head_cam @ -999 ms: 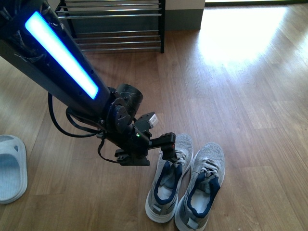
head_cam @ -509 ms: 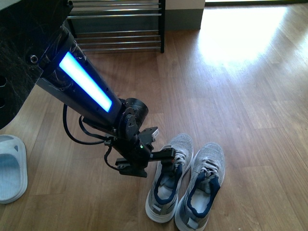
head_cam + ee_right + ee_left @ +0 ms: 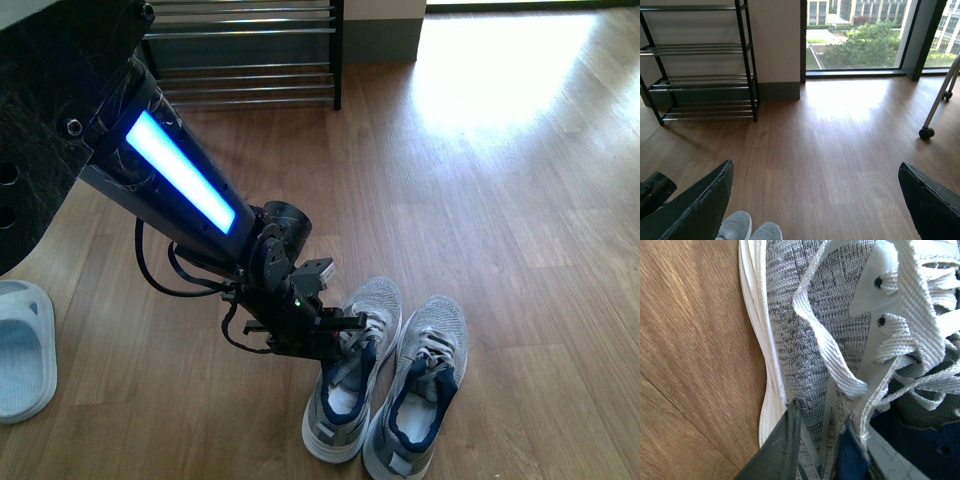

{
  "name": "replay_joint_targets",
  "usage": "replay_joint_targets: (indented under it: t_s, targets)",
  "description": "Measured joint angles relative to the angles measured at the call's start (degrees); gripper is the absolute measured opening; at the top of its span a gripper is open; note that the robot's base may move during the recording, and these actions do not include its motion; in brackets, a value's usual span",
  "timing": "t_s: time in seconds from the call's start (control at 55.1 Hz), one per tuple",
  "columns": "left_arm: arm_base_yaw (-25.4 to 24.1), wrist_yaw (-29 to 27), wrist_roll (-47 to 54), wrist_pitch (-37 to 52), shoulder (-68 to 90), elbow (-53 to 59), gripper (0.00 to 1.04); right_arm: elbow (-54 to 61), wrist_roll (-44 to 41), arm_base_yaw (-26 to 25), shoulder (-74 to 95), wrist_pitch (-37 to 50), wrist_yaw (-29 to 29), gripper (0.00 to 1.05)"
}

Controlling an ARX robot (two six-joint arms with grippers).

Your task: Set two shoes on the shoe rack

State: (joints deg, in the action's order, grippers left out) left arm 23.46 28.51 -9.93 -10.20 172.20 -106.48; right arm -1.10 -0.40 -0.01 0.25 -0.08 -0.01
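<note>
Two grey knit sneakers with navy lining and white soles lie side by side on the wood floor. My left gripper (image 3: 345,338) is shut on the side wall of the left sneaker (image 3: 352,378), one finger outside, one inside the opening; the wrist view shows its knit upper (image 3: 810,330) and laces up close between the fingers (image 3: 782,450). The right sneaker (image 3: 422,395) lies free beside it. My right gripper (image 3: 815,200) hangs open above the floor, the sneaker toes (image 3: 735,226) below it. The shoe rack (image 3: 245,45) stands at the back; its chrome bars (image 3: 702,50) are bare.
A pale blue slide (image 3: 22,350) lies at the left edge of the floor. A wheeled stand leg (image 3: 936,107) rests at the right near the window. Open wood floor stretches between the sneakers and the rack.
My left gripper has dropped and pushed right into the left sneaker's opening, and has shut on its side. The sneakers have stayed where they were.
</note>
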Motion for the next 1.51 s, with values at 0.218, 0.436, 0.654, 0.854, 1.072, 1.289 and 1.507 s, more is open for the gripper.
replay_joint_targets:
  t_s: [0.218, 0.436, 0.654, 0.854, 1.072, 1.289, 1.507]
  targets:
    - [0.0, -2.6, 0.0, 4.4, -1.1, 3.0, 0.02, 0.0, 0.0, 0.0, 0.0, 0.0, 0.0, 0.96]
    - [-2.6, -14.6, 0.7, 13.8, -11.6, 16.6, 0.02, 0.0, 0.0, 0.0, 0.0, 0.0, 0.0, 0.96]
    - [-8.2, -26.7, 3.4, 23.9, -30.8, 34.5, 0.02, 0.0, 0.0, 0.0, 0.0, 0.0, 0.0, 0.96]
    - [-11.2, -31.0, 4.5, 29.6, -51.3, 49.8, 0.02, 0.0, 0.0, 0.0, 0.0, 0.0, 0.0, 0.96]
    - [-10.4, -39.3, 8.8, 35.1, -74.8, 66.4, 0.02, 0.0, 0.0, 0.0, 0.0, 0.0, 0.0, 0.96]
    - [-7.8, -55.8, 16.9, 40.1, -102.3, 81.9, 0.02, 0.0, 0.0, 0.0, 0.0, 0.0, 0.0, 0.96]
    - [-5.5, -66.9, 21.8, 38.3, -125.9, 94.1, 0.02, 0.0, 0.0, 0.0, 0.0, 0.0, 0.0, 0.96]
